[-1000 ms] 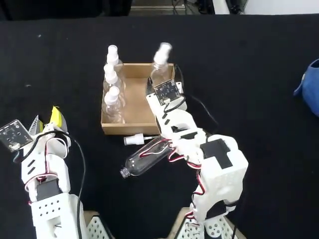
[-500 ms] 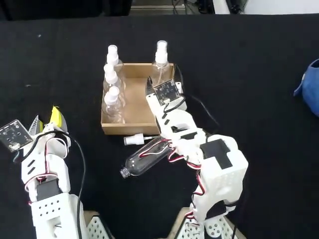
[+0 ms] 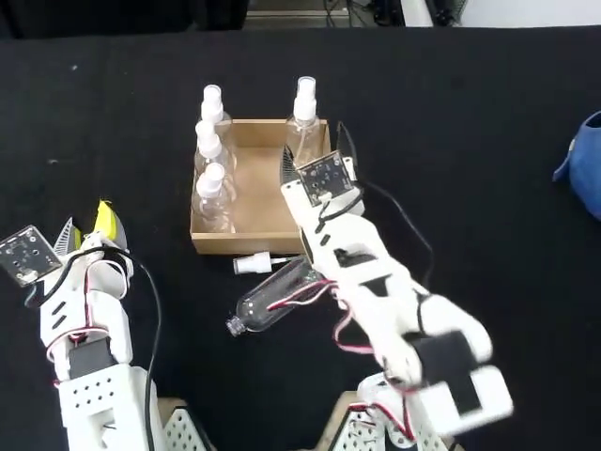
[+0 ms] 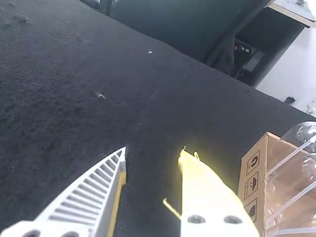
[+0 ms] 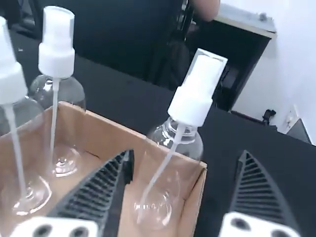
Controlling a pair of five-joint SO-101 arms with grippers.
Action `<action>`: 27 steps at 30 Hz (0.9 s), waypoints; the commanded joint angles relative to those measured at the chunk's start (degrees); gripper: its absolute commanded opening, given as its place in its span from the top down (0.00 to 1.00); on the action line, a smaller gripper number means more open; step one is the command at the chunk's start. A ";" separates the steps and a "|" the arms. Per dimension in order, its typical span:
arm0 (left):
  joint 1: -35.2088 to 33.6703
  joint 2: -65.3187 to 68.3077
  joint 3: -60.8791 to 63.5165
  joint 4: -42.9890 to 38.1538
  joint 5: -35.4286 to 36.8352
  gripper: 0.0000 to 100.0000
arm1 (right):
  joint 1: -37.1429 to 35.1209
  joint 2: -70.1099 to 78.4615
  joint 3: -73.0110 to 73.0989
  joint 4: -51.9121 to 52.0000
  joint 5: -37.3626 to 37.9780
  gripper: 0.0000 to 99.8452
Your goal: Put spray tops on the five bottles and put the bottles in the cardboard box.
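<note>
A cardboard box (image 3: 249, 221) stands mid-table. Three clear bottles with white spray tops (image 3: 212, 193) line its left wall, and a fourth capped bottle (image 3: 302, 117) stands upright in its far right corner. My right gripper (image 3: 313, 148) is open just in front of that bottle (image 5: 182, 148), its black fingers (image 5: 98, 192) apart on either side and not touching it. A bare bottle (image 3: 272, 296) lies on its side in front of the box, with a loose spray top (image 3: 252, 263) beside it. My left gripper (image 3: 84, 225) is open and empty over the cloth (image 4: 154, 152), left of the box (image 4: 254, 173).
Black cloth covers the table (image 3: 488, 113). A blue object (image 3: 587, 164) pokes in at the right edge. The right arm's body stretches over the lying bottle's far end. Open cloth lies behind and to the right of the box.
The fourth bottle went from tilted to upright in the box's far right corner. The right gripper stayed open near it and rose a little. Left arm unmoved.
</note>
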 commanded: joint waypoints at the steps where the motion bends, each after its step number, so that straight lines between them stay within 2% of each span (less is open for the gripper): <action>1: 1.10 -0.26 1.45 0.18 0.44 0.96 | 2.73 -13.23 3.12 6.15 -0.18 0.71; 6: 1.10 -0.26 1.45 0.18 0.44 0.96 | 3.96 -29.32 8.48 17.76 -0.18 0.73; 13: 1.10 -0.18 1.45 0.18 0.44 0.96 | 10.02 -53.32 10.15 43.60 0.26 0.99; 17: 1.10 -0.18 1.45 0.26 0.44 0.96 | 10.11 -63.43 10.07 60.04 0.26 0.94; 21: 1.10 -0.62 1.45 2.02 0.44 0.96 | 10.73 -70.81 8.84 73.05 0.53 0.94; 27: 1.10 -0.79 1.45 2.73 0.44 0.96 | 12.66 -75.38 1.80 90.46 10.02 0.94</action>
